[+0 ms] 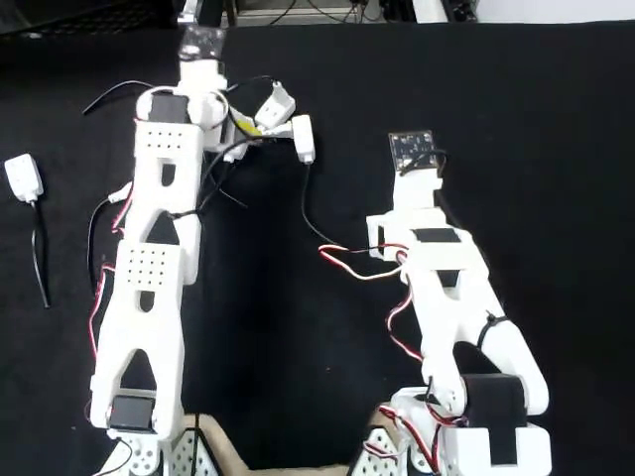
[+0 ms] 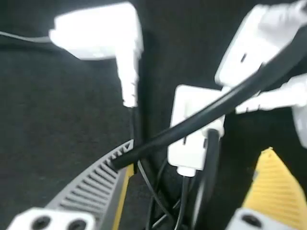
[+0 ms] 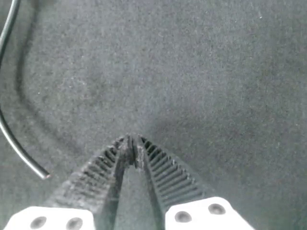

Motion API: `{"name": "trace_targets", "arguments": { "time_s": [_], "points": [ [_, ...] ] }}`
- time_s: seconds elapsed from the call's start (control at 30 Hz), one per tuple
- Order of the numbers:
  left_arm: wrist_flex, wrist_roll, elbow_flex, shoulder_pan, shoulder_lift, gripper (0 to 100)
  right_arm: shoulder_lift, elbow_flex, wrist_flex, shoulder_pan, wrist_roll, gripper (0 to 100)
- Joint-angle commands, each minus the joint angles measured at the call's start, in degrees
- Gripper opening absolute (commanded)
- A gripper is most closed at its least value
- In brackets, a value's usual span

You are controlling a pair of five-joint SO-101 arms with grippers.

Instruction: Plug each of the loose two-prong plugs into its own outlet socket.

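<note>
Near the table's far middle, my left gripper (image 2: pixel 196 158) is open, its grey finger (image 2: pixel 96 182) and yellow finger (image 2: pixel 268 187) set wide apart. Just ahead of them lies a white plug block (image 2: pixel 192 129), crossed by a thick black cable (image 2: pixel 201 120). Two more white plugs lie beyond it, one (image 2: pixel 100 33) with a black cord and another (image 2: pixel 259 43); from above they are the plug (image 1: pixel 303 137) and the plug (image 1: pixel 278 99). A loose white outlet socket with its cord lies far left. My right gripper (image 3: pixel 132 146) is shut on nothing above bare black cloth.
A thin black wire end (image 3: pixel 43 175) lies on the cloth close to the right gripper. Red, white and black arm leads (image 1: pixel 347 263) trail between the two arms. The black cloth (image 1: pixel 556 149) covers the table to the right.
</note>
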Motion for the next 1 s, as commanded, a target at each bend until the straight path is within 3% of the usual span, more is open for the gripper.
{"name": "trace_targets", "arguments": {
  "time_s": [0.0, 0.27, 0.5, 0.97],
  "points": [
    [1.0, 0.7, -4.5, -4.6, -7.4, 38, 0.1, -0.6, -1.0, 0.4, 0.1, 1.5],
    [0.9, 0.4, -4.3, -18.9, -15.9, 38, 0.1, -0.6, -1.0, 0.4, 0.1, 1.5],
    [0.8, 0.4, -3.0, -30.2, -15.5, 38, 0.1, -0.6, -1.0, 0.4, 0.1, 1.5],
    [-12.0, -4.8, 10.5, -38.5, -4.4, 38, 0.1, -0.6, -1.0, 0.4, 0.1, 1.5]
  ]
}}
